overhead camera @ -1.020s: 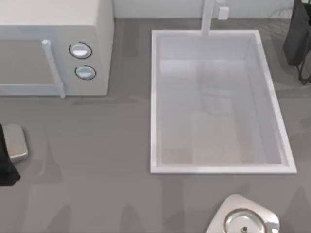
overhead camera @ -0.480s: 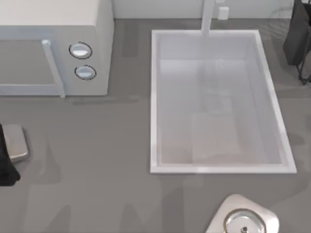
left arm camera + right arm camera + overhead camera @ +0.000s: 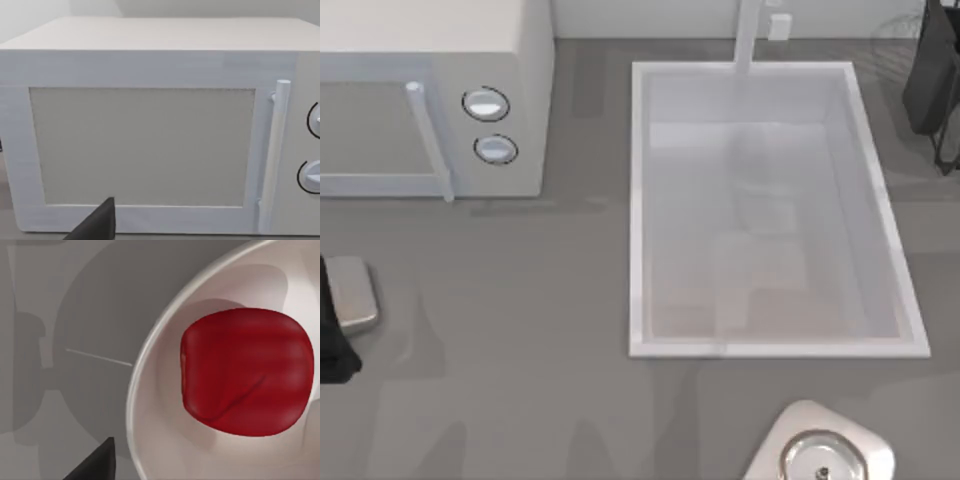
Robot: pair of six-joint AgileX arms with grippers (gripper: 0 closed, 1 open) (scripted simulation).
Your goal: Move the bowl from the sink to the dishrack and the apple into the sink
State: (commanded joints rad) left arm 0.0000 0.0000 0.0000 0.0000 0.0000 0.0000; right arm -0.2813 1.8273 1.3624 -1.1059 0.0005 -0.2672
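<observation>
1. Where the grey table (image 3: 520, 300) meets the top view's left edge, well to the left of the sink (image 3: 638, 200), our left arm (image 3: 338, 335) sits low as a dark link with a silver-grey block on it.
2. Its left gripper (image 3: 97, 226) shows as a dark wedge in the left wrist view, facing the door of the white microwave (image 3: 145, 145). We cannot tell how far it is open or whether it holds anything.
3. Our right arm (image 3: 820, 455) shows as a pale silver housing at the near edge of the table, just in front of the sink's near short rim.
4. The right gripper (image 3: 95, 465) hangs over a pale dish (image 3: 150, 370). We cannot tell its opening either, and it grips nothing that we can see.
5. The sink is a white rectangular basin with a raised rim, and its white faucet (image 3: 748, 35) stands at the far short end.
6. The microwave stands left of the sink's far end, with a bar handle and two round knobs.
7. A dark shape (image 3: 932, 75) stands right of the sink's far corner. We cannot tell what it is.
8. The apple (image 3: 247, 372) is glossy, deep red and roundish with a faint crease. It lies in the pale dish, inside its rounded rim, and the dish rests on the grey table. We cannot tell where it lies relative to the sink.
</observation>
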